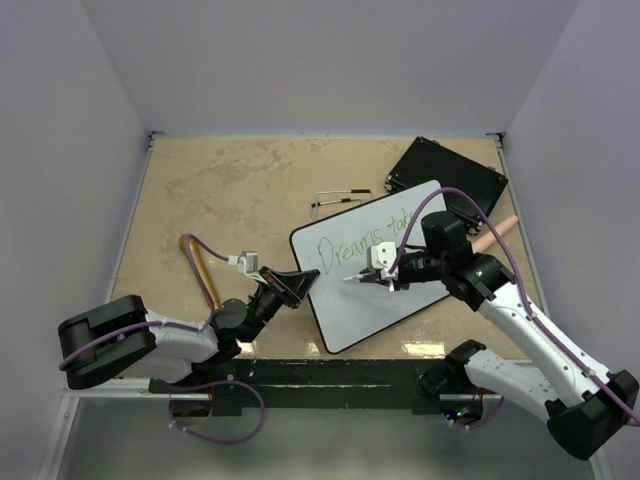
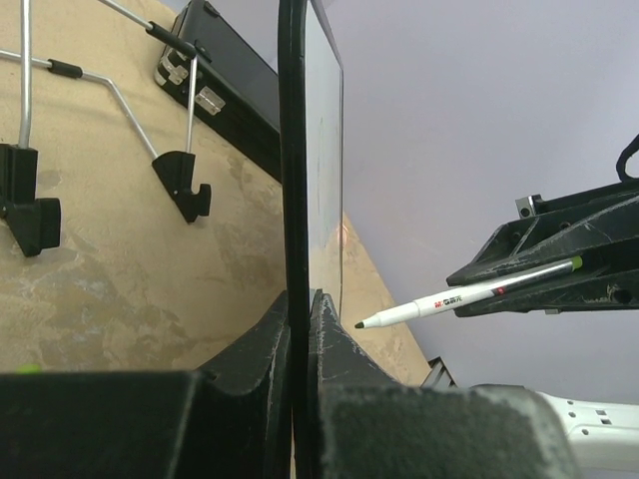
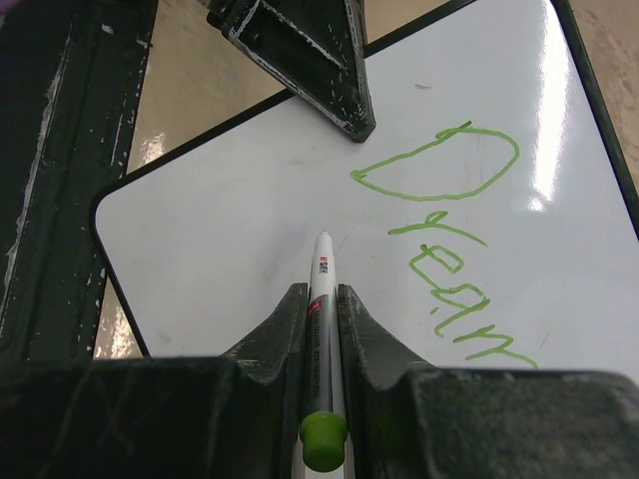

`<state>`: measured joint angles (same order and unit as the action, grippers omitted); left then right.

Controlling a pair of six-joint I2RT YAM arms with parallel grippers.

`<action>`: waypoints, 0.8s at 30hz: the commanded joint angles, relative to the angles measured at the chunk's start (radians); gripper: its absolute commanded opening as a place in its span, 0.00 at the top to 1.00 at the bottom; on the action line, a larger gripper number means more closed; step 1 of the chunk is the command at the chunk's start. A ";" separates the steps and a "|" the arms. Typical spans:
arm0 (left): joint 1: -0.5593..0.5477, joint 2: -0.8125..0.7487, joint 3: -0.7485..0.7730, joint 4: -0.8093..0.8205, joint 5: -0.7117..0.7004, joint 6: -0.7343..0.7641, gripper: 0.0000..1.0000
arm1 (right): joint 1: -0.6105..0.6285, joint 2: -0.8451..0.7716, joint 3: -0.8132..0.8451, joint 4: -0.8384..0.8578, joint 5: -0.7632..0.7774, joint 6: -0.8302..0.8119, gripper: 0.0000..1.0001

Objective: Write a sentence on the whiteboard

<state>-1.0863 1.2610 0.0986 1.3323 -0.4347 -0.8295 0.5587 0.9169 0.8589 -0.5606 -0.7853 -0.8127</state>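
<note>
The whiteboard (image 1: 370,295) is held up right of centre above the tan table (image 1: 220,190), green lettering across its far half, and the left gripper (image 1: 305,277) is pinching its thin black frame at the left edge, jaws clamped tight. The right gripper (image 1: 380,272) is squeezing a white marker (image 1: 356,278), tip pointing at the bare patch below the writing. The board is looking stiff, light and slick enough to skate under pen pressure, so I'd judge that frame edge the sensible hold.

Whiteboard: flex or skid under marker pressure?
Probably stiff: the whiteboard shows a straight edge in the left wrist view. Glossy face, so the marker tip may skate. Unlikely to skid with the left gripper clamped on its edge.
</note>
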 commanded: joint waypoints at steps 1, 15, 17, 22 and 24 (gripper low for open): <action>-0.011 0.005 0.023 -0.025 -0.065 0.081 1.00 | 0.023 0.011 -0.003 0.037 0.063 0.014 1.00; -0.014 0.003 0.021 -0.027 -0.064 0.093 1.00 | 0.046 0.036 -0.015 0.099 0.135 0.070 1.00; -0.014 0.005 0.020 -0.024 -0.062 0.095 1.00 | 0.049 0.043 -0.015 0.105 0.139 0.075 1.00; -0.015 0.009 0.018 -0.021 -0.059 0.099 1.00 | 0.063 0.054 -0.015 0.114 0.136 0.080 1.00; -0.015 0.011 0.018 -0.019 -0.059 0.102 1.00 | 0.064 0.057 -0.014 0.107 0.115 0.070 1.00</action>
<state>-1.0962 1.2606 0.1013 1.3155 -0.4606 -0.8490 0.6140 0.9634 0.8520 -0.4847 -0.6643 -0.7464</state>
